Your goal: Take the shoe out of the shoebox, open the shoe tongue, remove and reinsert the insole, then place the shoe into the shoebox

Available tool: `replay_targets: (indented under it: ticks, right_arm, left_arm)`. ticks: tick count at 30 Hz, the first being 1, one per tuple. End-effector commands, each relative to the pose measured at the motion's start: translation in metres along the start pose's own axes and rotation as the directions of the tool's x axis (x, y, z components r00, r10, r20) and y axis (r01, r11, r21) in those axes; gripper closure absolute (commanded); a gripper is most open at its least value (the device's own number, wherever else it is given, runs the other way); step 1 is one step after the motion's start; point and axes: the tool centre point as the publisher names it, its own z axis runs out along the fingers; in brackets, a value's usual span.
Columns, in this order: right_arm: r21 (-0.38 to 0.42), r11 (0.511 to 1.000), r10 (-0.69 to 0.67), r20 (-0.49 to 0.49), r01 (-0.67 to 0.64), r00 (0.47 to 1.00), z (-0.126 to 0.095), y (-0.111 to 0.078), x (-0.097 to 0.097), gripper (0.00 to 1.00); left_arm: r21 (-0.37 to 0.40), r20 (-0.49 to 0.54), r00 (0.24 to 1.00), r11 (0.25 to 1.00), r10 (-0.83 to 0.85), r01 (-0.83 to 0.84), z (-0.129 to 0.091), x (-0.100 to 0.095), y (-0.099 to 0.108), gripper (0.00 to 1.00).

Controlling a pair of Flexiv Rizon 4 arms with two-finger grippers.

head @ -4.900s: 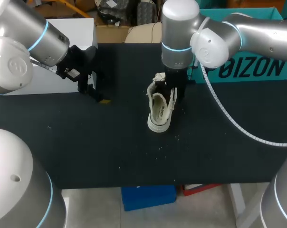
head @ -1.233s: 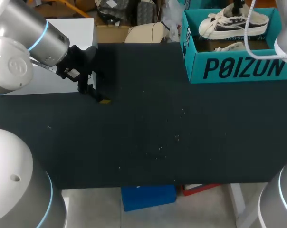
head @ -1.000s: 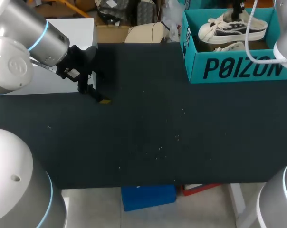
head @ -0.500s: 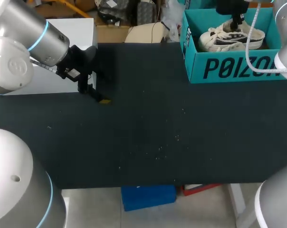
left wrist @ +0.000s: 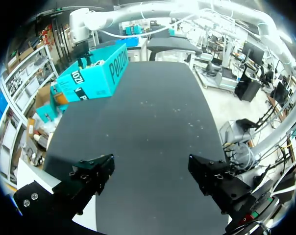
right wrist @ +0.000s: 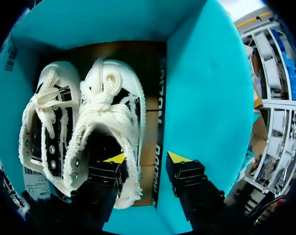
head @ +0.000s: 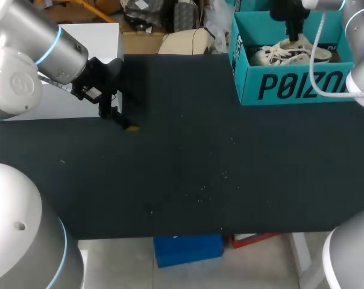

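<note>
R wrist: 1 fingertip (right wrist: 114, 158) inside shoe (right wrist: 111, 93)

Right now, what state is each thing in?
shoebox: open, no lid on it, two shoes inside.
shoe: lying in the shoebox, laced, under the right gripper.
second shoe: lying beside it, laced.
right gripper: open, at the shoe's heel opening.
left gripper: open, empty, over the table.

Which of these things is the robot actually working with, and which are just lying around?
Part of the job:
shoe
shoebox
right gripper, down in the box

Just lying about:
second shoe in the box
pale specks on the table
left gripper, far from the box
</note>
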Motion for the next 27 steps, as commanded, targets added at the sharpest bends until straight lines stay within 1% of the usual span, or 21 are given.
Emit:
replay_targets:
  ticks: [1, 3, 4, 8, 11, 13, 17, 19, 22, 24, 27]
  right_arm:
    - [0.027, 1.000, 0.006, -0.141, -0.002, 0.990, -0.033, 0.004, 0.003, 0.58]
    - [0.035, 0.999, 0.012, -0.136, -0.007, 0.991, -0.046, 0.008, 0.012, 0.63]
    - [0.040, 0.999, 0.011, -0.135, -0.006, 0.991, -0.053, 0.011, 0.017, 0.68]
    - [0.065, 0.998, 0.025, -0.114, -0.017, 0.993, -0.082, 0.021, 0.037, 0.68]
    - [0.090, 0.995, 0.051, -0.085, -0.043, 0.995, -0.108, 0.033, 0.058, 0.69]
    - [0.099, 0.993, 0.072, -0.063, -0.065, 0.995, -0.120, 0.040, 0.069, 0.69]
    - [0.129, 0.986, 0.105, -0.020, -0.101, 0.994, -0.148, 0.060, 0.095, 0.70]
    - [0.147, 0.982, 0.121, 0.004, -0.121, 0.993, -0.162, 0.072, 0.111, 0.69]
    - [0.153, 0.978, 0.139, 0.037, -0.143, 0.990, -0.175, 0.085, 0.129, 0.69]
    - [0.147, 0.975, 0.156, 0.067, -0.164, 0.986, -0.184, 0.095, 0.145, 0.70]
    - [0.137, 0.973, 0.175, 0.105, -0.188, 0.979, -0.194, 0.104, 0.163, 0.71]
  left_arm:
    - [0.001, 0.006, 1.000, 1.000, 0.000, 0.000, 0.001, 0.001, 0.001, 0.00]
    - [0.001, 0.006, 1.000, 1.000, 0.000, 0.000, 0.001, 0.001, 0.001, 0.00]
    - [0.001, 0.006, 1.000, 1.000, 0.000, 0.000, 0.001, 0.001, 0.001, 0.00]
    - [0.001, 0.006, 1.000, 1.000, 0.000, 0.000, 0.001, 0.001, 0.001, 0.00]
    - [0.001, 0.006, 1.000, 1.000, 0.000, 0.000, 0.001, 0.001, 0.001, 0.00]
    - [0.001, 0.006, 1.000, 1.000, 0.000, 0.000, 0.001, 0.001, 0.001, 0.00]
    - [0.001, 0.006, 1.000, 1.000, 0.000, 0.000, 0.001, 0.001, 0.001, 0.00]
    - [0.001, 0.006, 1.000, 1.000, 0.000, 0.000, 0.001, 0.001, 0.001, 0.00]
    - [0.001, 0.006, 1.000, 1.000, 0.000, 0.000, 0.001, 0.001, 0.001, 0.00]
    - [0.001, 0.006, 1.000, 1.000, 0.000, 0.000, 0.001, 0.001, 0.001, 0.00]
    - [0.001, 0.006, 1.000, 1.000, 0.000, 0.000, 0.001, 0.001, 0.001, 0.00]
